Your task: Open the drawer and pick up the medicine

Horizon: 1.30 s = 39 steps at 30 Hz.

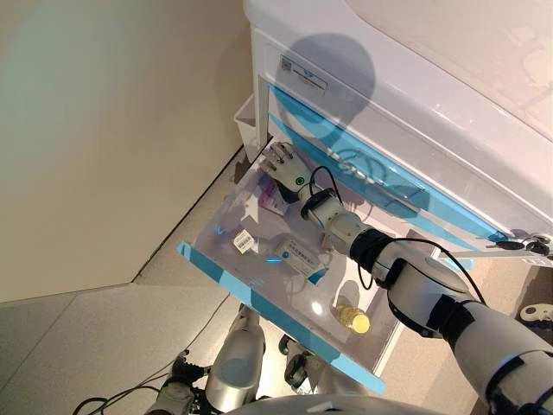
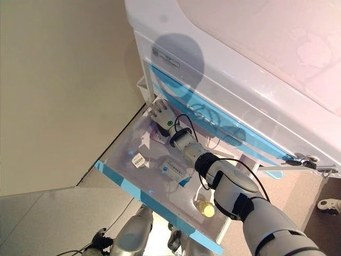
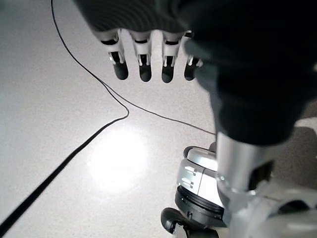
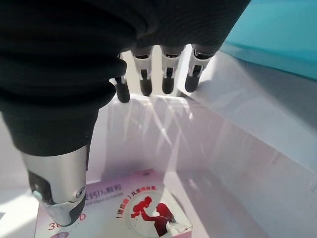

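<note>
The clear drawer (image 1: 226,226) stands pulled out from the white cart (image 1: 406,112), its blue-edged front rim (image 1: 259,303) running from 9 o'clock down toward 5 o'clock in the head views. The right hand (image 1: 283,164) reaches into the drawer's back corner at about 11 o'clock of the tray, close under the blue drawer front above (image 1: 363,164). In its wrist view the fingers (image 4: 144,84) hang straight and slightly apart, with the thumb (image 4: 58,191) set aside; they close on nothing.

Just below that hand lies the pink-and-white medicine box (image 4: 133,210), flat on the drawer floor, partly cut off by the picture's edge and partly covered by the thumb. Toward the drawer's middle sit a white-and-blue box (image 1: 298,255) and a small labelled item (image 1: 244,240), hard to make out. A yellow-capped bottle (image 1: 352,318) stands at 5 o'clock.

The left hand (image 3: 148,59) hangs over the floor (image 3: 59,124), fingers straight, holding nothing.
</note>
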Available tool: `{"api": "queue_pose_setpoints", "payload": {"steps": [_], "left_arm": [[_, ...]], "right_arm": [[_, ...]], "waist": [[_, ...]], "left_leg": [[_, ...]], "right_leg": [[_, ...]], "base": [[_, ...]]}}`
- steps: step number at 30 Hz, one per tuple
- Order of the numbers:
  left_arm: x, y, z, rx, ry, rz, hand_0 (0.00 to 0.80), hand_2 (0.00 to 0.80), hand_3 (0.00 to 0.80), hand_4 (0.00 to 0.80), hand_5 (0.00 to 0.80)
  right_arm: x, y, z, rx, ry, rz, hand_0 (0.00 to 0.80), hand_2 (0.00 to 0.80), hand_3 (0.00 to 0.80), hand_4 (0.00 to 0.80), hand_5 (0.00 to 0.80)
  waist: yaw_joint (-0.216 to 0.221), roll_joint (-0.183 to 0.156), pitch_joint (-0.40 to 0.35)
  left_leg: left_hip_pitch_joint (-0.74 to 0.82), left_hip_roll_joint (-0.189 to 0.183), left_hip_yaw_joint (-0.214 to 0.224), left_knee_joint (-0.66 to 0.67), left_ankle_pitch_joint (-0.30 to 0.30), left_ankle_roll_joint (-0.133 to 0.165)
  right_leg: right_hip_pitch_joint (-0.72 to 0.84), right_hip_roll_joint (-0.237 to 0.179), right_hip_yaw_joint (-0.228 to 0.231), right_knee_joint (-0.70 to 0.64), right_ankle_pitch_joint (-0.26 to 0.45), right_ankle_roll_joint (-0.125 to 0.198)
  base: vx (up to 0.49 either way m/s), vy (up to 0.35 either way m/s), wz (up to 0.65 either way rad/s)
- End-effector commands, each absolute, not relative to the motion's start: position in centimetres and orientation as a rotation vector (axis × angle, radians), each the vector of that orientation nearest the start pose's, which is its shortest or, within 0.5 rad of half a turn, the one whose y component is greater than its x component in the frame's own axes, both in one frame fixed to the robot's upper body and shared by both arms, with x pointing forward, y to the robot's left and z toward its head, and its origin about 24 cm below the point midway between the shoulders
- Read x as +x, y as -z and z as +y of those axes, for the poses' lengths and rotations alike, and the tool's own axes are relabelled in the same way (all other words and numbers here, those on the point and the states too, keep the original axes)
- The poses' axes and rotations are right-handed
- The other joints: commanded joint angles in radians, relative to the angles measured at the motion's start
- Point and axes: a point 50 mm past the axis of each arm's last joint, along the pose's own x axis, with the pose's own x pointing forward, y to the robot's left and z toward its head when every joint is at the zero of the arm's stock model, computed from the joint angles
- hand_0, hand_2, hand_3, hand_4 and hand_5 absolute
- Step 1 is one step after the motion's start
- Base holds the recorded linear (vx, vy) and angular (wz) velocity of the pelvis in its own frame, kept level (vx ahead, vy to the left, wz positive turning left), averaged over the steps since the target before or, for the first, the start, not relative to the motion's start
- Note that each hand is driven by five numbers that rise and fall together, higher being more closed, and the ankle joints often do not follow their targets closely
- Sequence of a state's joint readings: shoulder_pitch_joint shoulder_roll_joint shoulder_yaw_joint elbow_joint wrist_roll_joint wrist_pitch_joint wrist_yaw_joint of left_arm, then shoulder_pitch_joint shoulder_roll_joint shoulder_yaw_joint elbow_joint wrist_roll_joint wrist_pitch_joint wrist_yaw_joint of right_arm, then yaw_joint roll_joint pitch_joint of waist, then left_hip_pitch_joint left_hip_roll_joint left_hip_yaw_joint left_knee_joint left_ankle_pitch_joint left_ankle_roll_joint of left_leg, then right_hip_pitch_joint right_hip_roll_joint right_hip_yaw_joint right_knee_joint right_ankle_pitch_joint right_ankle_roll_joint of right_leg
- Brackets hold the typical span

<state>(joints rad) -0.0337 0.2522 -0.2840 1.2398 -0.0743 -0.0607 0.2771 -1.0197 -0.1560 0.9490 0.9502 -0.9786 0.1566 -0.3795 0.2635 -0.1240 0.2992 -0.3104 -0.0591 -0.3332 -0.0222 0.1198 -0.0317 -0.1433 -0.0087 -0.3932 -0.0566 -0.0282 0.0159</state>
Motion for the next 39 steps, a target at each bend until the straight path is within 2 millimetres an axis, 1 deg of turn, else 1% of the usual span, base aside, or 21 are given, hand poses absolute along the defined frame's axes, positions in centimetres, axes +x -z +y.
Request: {"api": "queue_pose_setpoints", "payload": {"steps": [1, 4, 5, 8, 9, 12, 13, 16, 17, 18, 20, 23, 24, 25, 27, 30, 37, 38, 39], "left_arm": [[9.9, 15.7, 23.9, 0.499, -0.204, 1.15, 0.0, 0.0, 0.0, 0.0, 0.0], [10.1, 15.7, 23.9, 0.498, -0.208, 1.148, 0.0, 0.0, 0.0, 0.0, 0.0], [10.2, 15.6, 23.9, 0.498, -0.21, 1.146, 0.0, 0.0, 0.0, 0.0, 0.0], [10.3, 15.6, 24.1, 0.501, -0.21, 1.144, 0.0, 0.0, 0.0, 0.0, 0.0], [10.3, 15.6, 24.1, 0.504, -0.211, 1.147, 0.0, 0.0, 0.0, 0.0, 0.0], [10.1, 15.6, 24.2, 0.505, -0.211, 1.152, 0.0, 0.0, 0.0, 0.0, 0.0], [10.0, 15.6, 24.2, 0.504, -0.212, 1.155, 0.0, 0.0, 0.0, 0.0, 0.0], [10.2, 15.6, 24.1, 0.499, -0.22, 1.152, 0.0, 0.0, 0.0, 0.0, 0.0], [10.7, 15.5, 24.0, 0.495, -0.225, 1.137, 0.0, 0.0, 0.0, 0.0, 0.0], [10.8, 15.5, 23.9, 0.495, -0.223, 1.136, 0.0, 0.0, 0.0, 0.0, 0.0], [11.4, 15.3, 23.9, 0.489, -0.23, 1.112, 0.0, 0.0, 0.0, 0.0, 0.0], [12.1, 15.0, 24.1, 0.493, -0.241, 1.083, 0.0, 0.0, 0.0, 0.0, 0.0], [12.1, 14.9, 24.3, 0.515, -0.231, 1.079, 0.0, 0.0, 0.0, 0.0, 0.0], [12.1, 14.9, 24.4, 0.514, -0.232, 1.078, 0.0, 0.0, 0.0, 0.0, 0.0], [11.8, 15.0, 24.5, 0.531, -0.223, 1.079, 0.0, 0.0, 0.0, 0.0, 0.0], [11.5, 15.1, 24.3, 0.525, -0.222, 1.088, 0.0, 0.0, 0.0, 0.0, 0.0], [11.3, 15.2, 24.2, 0.525, -0.211, 1.09, 0.0, 0.0, 0.0, 0.0, 0.0], [11.3, 15.2, 24.1, 0.521, -0.21, 1.092, 0.0, 0.0, 0.0, 0.0, 0.0], [11.2, 15.2, 24.1, 0.521, -0.21, 1.092, 0.0, 0.0, 0.0, 0.0, 0.0]], "right_arm": [[37.2, -9.4, -2.4, -1.841, -0.282, -0.563, 0.0, 0.0, 0.0, 0.0, 0.0], [37.1, -9.0, -2.4, -1.805, -0.289, -0.529, 0.0, 0.0, 0.0, 0.0, 0.0], [37.0, -8.6, -2.2, -1.762, -0.303, -0.5, 0.0, 0.0, 0.0, 0.0, 0.0], [36.7, -8.3, -1.8, -1.714, -0.341, -0.475, 0.0, 0.0, 0.0, 0.0, 0.0], [36.5, -8.2, -1.4, -1.662, -0.358, -0.471, 0.0, 0.0, 0.0, 0.0, 0.0], [36.4, -8.4, -1.3, -1.655, -0.353, -0.497, 0.0, 0.0, 0.0, 0.0, 0.0], [36.4, -8.8, -1.2, -1.649, -0.342, -0.521, 0.0, 0.0, 0.0, 0.0, 0.0], [36.3, -11.0, -1.1, -1.625, -0.264, -0.648, 0.0, 0.0, 0.0, 0.0, 0.0], [36.0, -12.5, -1.4, -1.587, -0.208, -0.738, 0.0, 0.0, 0.0, 0.0, 0.0], [36.0, -12.6, -1.4, -1.588, -0.207, -0.737, 0.0, 0.0, 0.0, 0.0, 0.0], [35.8, -13.7, -2.3, -1.548, -0.142, -0.8, 0.0, 0.0, 0.0, 0.0, 0.0], [35.7, -14.8, -3.9, -1.529, -0.076, -0.836, 0.0, 0.0, 0.0, 0.0, 0.0], [36.8, -15.1, -4.4, -1.553, -0.035, -0.788, 0.0, 0.0, 0.0, 0.0, 0.0], [36.9, -15.1, -4.3, -1.551, -0.035, -0.789, 0.0, 0.0, 0.0, 0.0, 0.0], [37.6, -15.2, -5.0, -1.581, 0.002, -0.753, 0.0, 0.0, 0.0, 0.0, 0.0], [37.6, -15.2, -5.1, -1.579, 0.012, -0.751, 0.0, 0.0, 0.0, 0.0, 0.0], [37.5, -14.0, -5.9, -1.615, 0.003, -0.732, 0.0, 0.0, 0.0, 0.0, 0.0], [37.6, -13.4, -6.2, -1.631, -0.008, -0.701, 0.0, 0.0, 0.0, 0.0, 0.0], [37.6, -13.4, -6.2, -1.631, -0.008, -0.702, 0.0, 0.0, 0.0, 0.0, 0.0]], "waist": [[0.043, -0.035, 0.024], [0.042, -0.033, 0.024], [0.043, -0.032, 0.026], [0.044, -0.03, 0.028], [0.042, -0.028, 0.028], [0.039, -0.029, 0.027], [0.037, -0.03, 0.027], [0.025, -0.035, 0.026], [0.016, -0.036, 0.027], [0.015, -0.035, 0.026], [0.005, -0.034, 0.026], [-0.002, -0.032, 0.025], [0.009, -0.027, 0.022], [0.007, -0.028, 0.022], [0.015, -0.021, 0.016], [0.012, -0.019, 0.014], [0.005, -0.017, 0.011], [0.003, -0.016, 0.011], [0.003, -0.016, 0.011]], "left_leg": [[0.012, -0.039, 0.02, -0.044, -0.013, 0.033], [0.01, -0.039, 0.02, -0.044, -0.012, 0.033], [0.008, -0.041, 0.019, -0.044, -0.01, 0.032], [0.006, -0.041, 0.019, -0.044, -0.008, 0.031], [0.005, -0.041, 0.017, -0.045, -0.007, 0.03], [0.004, -0.041, 0.018, -0.045, -0.007, 0.03], [0.005, -0.04, 0.019, -0.045, -0.008, 0.03], [0.01, -0.038, 0.025, -0.046, -0.011, 0.031], [0.012, -0.037, 0.031, -0.046, -0.014, 0.033], [0.009, -0.038, 0.029, -0.046, -0.008, 0.034], [0.008, -0.038, 0.034, -0.044, -0.01, 0.035], [0.008, -0.038, 0.036, -0.04, -0.013, 0.036], [0.009, -0.041, 0.034, -0.037, -0.015, 0.037], [0.008, -0.041, 0.033, -0.036, -0.015, 0.037], [0.008, -0.043, 0.032, -0.037, -0.014, 0.038], [0.008, -0.043, 0.035, -0.038, -0.014, 0.041], [0.013, -0.04, 0.041, -0.04, -0.014, 0.042], [0.014, -0.04, 0.041, -0.039, -0.014, 0.043], [0.014, -0.04, 0.041, -0.039, -0.014, 0.043]], "right_leg": [[-0.064, -0.1, 0.041, 0.056, 0.098, 0.097], [-0.066, -0.102, 0.039, 0.056, 0.1, 0.097], [-0.068, -0.102, 0.038, 0.057, 0.1, 0.097], [-0.07, -0.102, 0.035, 0.057, 0.1, 0.097], [-0.069, -0.104, 0.032, 0.055, 0.099, 0.097], [-0.068, -0.104, 0.034, 0.054, 0.099, 0.098], [-0.068, -0.104, 0.035, 0.054, 0.099, 0.098], [-0.067, -0.103, 0.044, 0.054, 0.1, 0.098], [-0.068, -0.102, 0.05, 0.057, 0.1, 0.098], [-0.071, -0.104, 0.048, 0.056, 0.104, 0.099], [-0.074, -0.105, 0.05, 0.058, 0.106, 0.101], [-0.076, -0.106, 0.053, 0.061, 0.105, 0.101], [-0.073, -0.107, 0.051, 0.062, 0.102, 0.1], [-0.074, -0.107, 0.051, 0.062, 0.103, 0.101], [-0.073, -0.109, 0.048, 0.061, 0.103, 0.1], [-0.075, -0.108, 0.055, 0.061, 0.105, 0.1], [-0.079, -0.107, 0.066, 0.062, 0.107, 0.099], [-0.081, -0.105, 0.068, 0.064, 0.107, 0.098], [-0.081, -0.105, 0.068, 0.063, 0.107, 0.098]], "base": [[0.0, 0.0, 0.0], [0.0, 0.0, 0.0], [0.0, 0.0, 0.0], [0.0, 0.0, 0.0], [0.0, 0.0, 0.0], [0.0, 0.0, 0.0], [0.0, 0.0, 0.0], [0.0, 0.0, 0.0], [0.0, 0.0, 0.0], [0.0, 0.0, 0.0], [0.0, 0.0, 0.0], [-0.028, 0.009, -0.07], [0.0, 0.0, 0.0], [0.0, 0.0, 0.0], [-0.011, 0.003, 0.02], [-0.019, 0.005, 0.04], [-0.021, 0.0, -0.05], [-0.018, -0.003, -0.04], [0.0, 0.0, 0.0]]}}
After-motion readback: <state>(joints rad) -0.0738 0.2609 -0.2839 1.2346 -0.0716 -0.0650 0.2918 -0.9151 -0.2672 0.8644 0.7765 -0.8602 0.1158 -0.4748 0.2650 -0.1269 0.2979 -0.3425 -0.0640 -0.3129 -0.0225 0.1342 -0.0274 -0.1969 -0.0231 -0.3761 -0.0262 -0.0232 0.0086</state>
